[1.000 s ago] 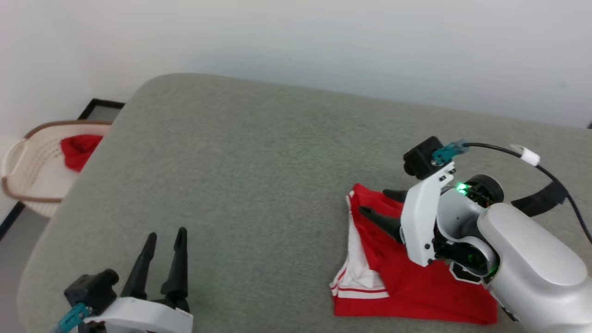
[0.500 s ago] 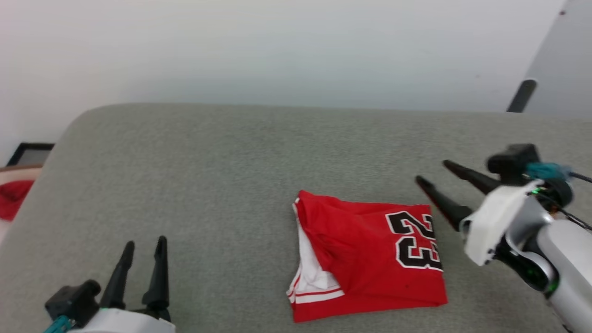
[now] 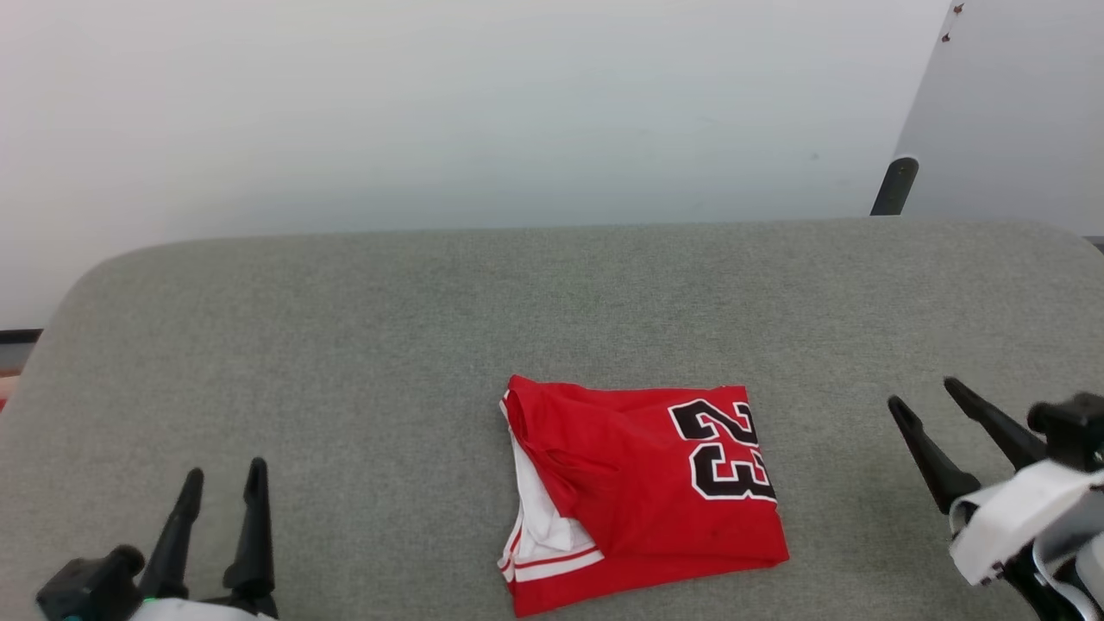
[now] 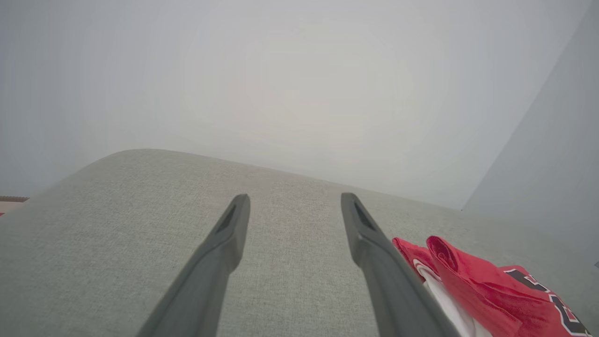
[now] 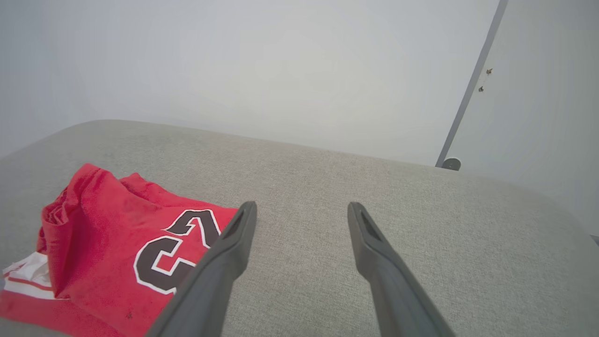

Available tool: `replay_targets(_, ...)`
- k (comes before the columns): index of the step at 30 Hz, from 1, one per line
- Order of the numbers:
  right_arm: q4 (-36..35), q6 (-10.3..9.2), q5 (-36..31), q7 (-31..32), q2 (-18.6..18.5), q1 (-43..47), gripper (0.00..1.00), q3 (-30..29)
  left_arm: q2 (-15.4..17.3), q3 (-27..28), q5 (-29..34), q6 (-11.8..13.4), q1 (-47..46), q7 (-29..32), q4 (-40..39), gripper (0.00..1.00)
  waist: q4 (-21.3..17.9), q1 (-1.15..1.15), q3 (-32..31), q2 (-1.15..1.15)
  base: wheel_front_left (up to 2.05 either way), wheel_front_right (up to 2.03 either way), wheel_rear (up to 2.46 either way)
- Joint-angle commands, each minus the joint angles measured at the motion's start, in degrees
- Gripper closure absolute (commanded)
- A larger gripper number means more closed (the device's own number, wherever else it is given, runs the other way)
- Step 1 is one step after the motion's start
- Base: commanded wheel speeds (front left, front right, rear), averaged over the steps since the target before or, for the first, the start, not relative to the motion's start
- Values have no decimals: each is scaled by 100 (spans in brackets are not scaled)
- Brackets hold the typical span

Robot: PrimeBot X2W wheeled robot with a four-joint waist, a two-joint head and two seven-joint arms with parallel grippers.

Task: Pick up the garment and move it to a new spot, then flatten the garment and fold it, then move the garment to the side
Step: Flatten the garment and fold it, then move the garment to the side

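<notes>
Head view has the garment (image 3: 642, 492) folded into a rough rectangle on the grey padded surface (image 3: 345, 345), a little right of the middle and towards the near side. Its top layer is red, with the number 23 (image 3: 724, 448) in black outlined in white, turned sideways at the right end. A white sleeve (image 3: 539, 530) with red stripes peeks out from under the red layer along the left edge, and the top left corner is bunched into a soft roll. The left gripper (image 3: 225, 468) sits at the lower left, fingers pointing up the view with a clear gap between them and nothing in it, well apart from the garment. The right gripper (image 3: 923, 392) sits at the lower right, fingers slanting up and to the left, spread wide and empty, with a strip of bare grey fabric between it and the garment's right edge. Left wrist view shows the rolled red fold and the white layer under it just past the right-hand finger. Right wrist view shows the number partly hidden behind the left-hand finger. Behind the surface stands a pale wall (image 3: 431, 112), and at the upper right a grey panel (image 3: 1018, 103) with a dark post (image 3: 893, 185) at its foot
</notes>
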Motion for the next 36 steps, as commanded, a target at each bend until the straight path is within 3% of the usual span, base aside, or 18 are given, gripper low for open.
replay_targets(1, 7, -6, -53, -80, 27, 145, 0, -114, 37, 45, 31, -12, 100, -19, -32, 0, -13, 0, -27, 0, 0, 0, 0)
replay_targets(16, -623, -6, -639, -369, 353, 1322, 0, -1511, 93, 266, 25, -12, 257, -19, -9, 0, -4, 0, -129, 0, 0, 0, 0)
replay_targets(28, -856, -6, -876, -181, 522, 1562, 0, -1751, 106, 93, 124, -12, 221, -19, 27, 0, 108, 0, -134, 0, 0, 0, 0)
replay_targets(36, -893, -6, -897, 104, 556, 1475, 0, -1624, 141, 83, 173, -12, 194, -19, 48, 0, 495, 0, -124, 0, 0, 0, 0)
